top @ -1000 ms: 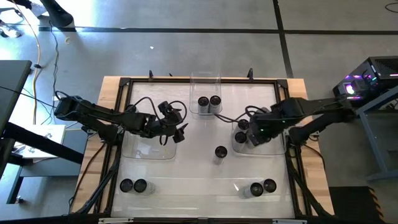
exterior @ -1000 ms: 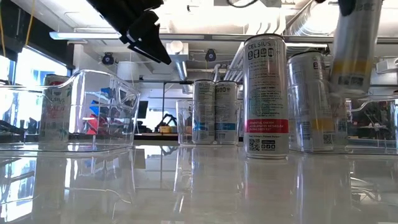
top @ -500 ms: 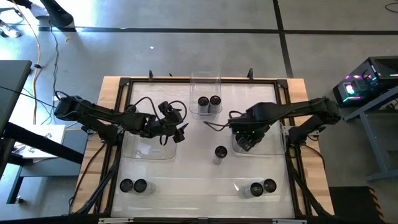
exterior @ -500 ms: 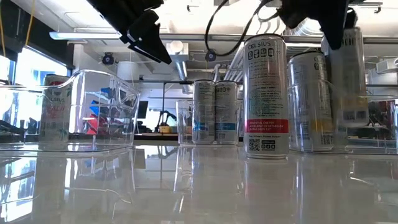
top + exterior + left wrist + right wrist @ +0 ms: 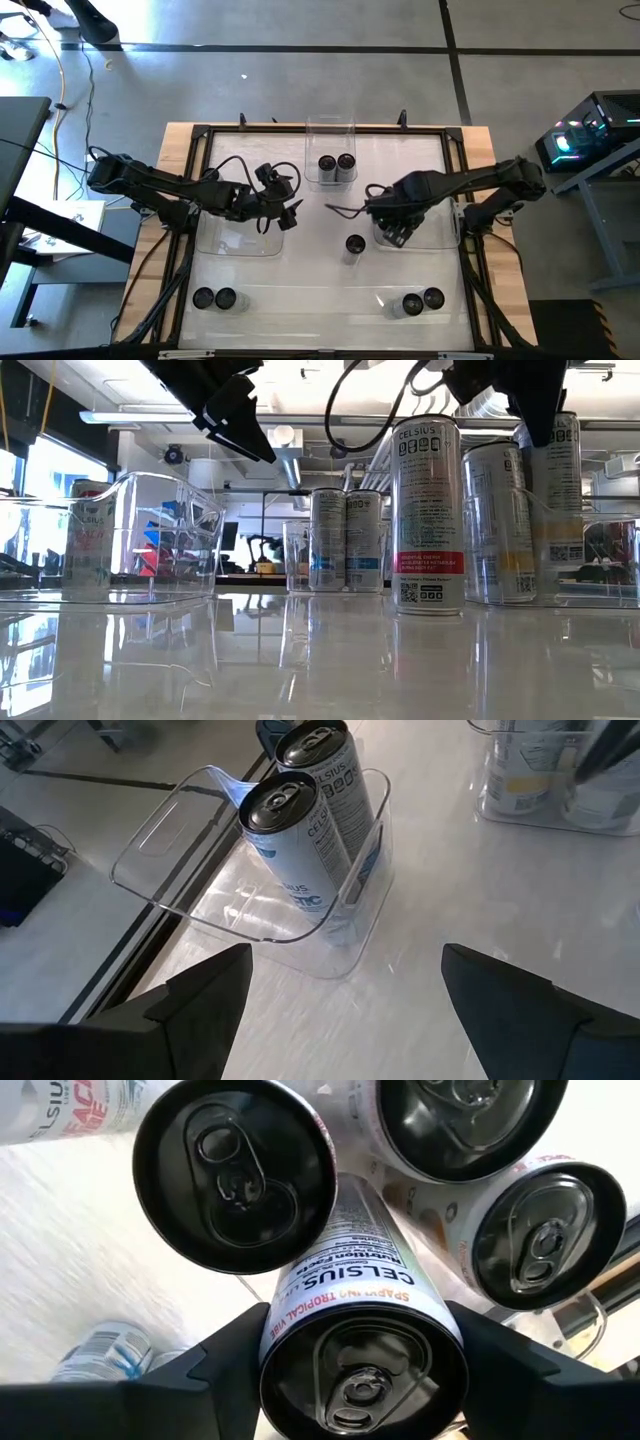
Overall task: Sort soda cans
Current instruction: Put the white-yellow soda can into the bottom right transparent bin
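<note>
My right gripper (image 5: 396, 230) points straight down over the clear right tray (image 5: 440, 238), shut on a soda can (image 5: 365, 1370) marked "Celsius". Three other can tops (image 5: 235, 1175) stand close around it. One lone can (image 5: 354, 243) stands upright on the table just left of that tray. Two cans (image 5: 336, 163) stand in the far clear tray. Another pair (image 5: 214, 298) stands near the front left and a further pair (image 5: 423, 301) near the front right. My left gripper (image 5: 290, 212) hangs open and empty above the right end of the left tray (image 5: 235, 238). My right gripper pinches the can just below its top rim (image 5: 275, 1345), one finger (image 5: 215, 1365) on each side. The fingers come from above, pointing down. The can hangs upright below them among the tray's cans (image 5: 560, 490). The tray wall hides its bottom, so I cannot tell whether it stands.
A dark frame (image 5: 190, 200) runs around the white table top. The middle of the table between the trays holds only the lone can. The far tray (image 5: 300, 910) with its two cans shows ahead of my left gripper.
My right gripper has carried the can down and a little toward the table's left and near edges, rolling about its own axis. The can, high above the tray a second ago, now hangs low among the tray's cans. For the last half second it has hardly moved.
</note>
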`<move>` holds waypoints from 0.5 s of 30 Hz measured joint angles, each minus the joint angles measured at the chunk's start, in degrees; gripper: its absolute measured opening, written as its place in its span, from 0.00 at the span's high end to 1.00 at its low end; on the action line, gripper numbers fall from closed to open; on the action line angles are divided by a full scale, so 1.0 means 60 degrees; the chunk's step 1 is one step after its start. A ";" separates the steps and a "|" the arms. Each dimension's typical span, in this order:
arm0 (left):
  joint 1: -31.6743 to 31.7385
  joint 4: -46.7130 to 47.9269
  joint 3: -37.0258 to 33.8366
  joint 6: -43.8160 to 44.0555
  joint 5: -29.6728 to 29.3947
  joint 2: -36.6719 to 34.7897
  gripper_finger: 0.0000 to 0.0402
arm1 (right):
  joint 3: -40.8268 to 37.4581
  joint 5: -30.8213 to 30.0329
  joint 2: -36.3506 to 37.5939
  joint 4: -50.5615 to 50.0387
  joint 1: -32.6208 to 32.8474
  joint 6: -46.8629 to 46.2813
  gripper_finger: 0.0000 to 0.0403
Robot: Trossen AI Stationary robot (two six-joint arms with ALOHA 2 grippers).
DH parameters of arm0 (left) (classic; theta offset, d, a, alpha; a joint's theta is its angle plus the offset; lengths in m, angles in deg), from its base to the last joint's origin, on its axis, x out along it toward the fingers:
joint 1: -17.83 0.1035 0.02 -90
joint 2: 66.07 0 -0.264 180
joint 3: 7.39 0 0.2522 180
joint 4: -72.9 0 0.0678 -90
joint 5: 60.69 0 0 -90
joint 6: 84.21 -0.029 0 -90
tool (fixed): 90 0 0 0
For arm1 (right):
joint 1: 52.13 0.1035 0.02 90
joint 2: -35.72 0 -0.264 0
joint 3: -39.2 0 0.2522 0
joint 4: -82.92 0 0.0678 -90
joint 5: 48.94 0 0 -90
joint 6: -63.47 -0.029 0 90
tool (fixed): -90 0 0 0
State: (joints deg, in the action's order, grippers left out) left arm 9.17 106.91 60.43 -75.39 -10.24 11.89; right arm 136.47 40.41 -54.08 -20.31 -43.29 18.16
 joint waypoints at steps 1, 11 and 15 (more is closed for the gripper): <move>0.0002 0.0000 0.0000 0.0000 0.0000 0.0000 0.20 | 0.0000 -0.0069 0.0000 0.0014 0.0043 0.0017 0.39; -0.0002 -0.0004 0.0000 0.0001 -0.0004 0.0000 0.20 | 0.0000 -0.0364 -0.0327 0.0094 0.0191 0.0394 0.35; -0.0002 0.0000 0.0000 0.0007 -0.0004 0.0000 0.20 | 0.0000 -0.0355 -0.0488 0.0098 0.0194 0.0636 0.35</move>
State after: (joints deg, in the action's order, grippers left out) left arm 9.16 106.91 60.43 -75.35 -10.26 11.89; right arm 136.47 38.28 -57.01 -19.72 -42.13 21.97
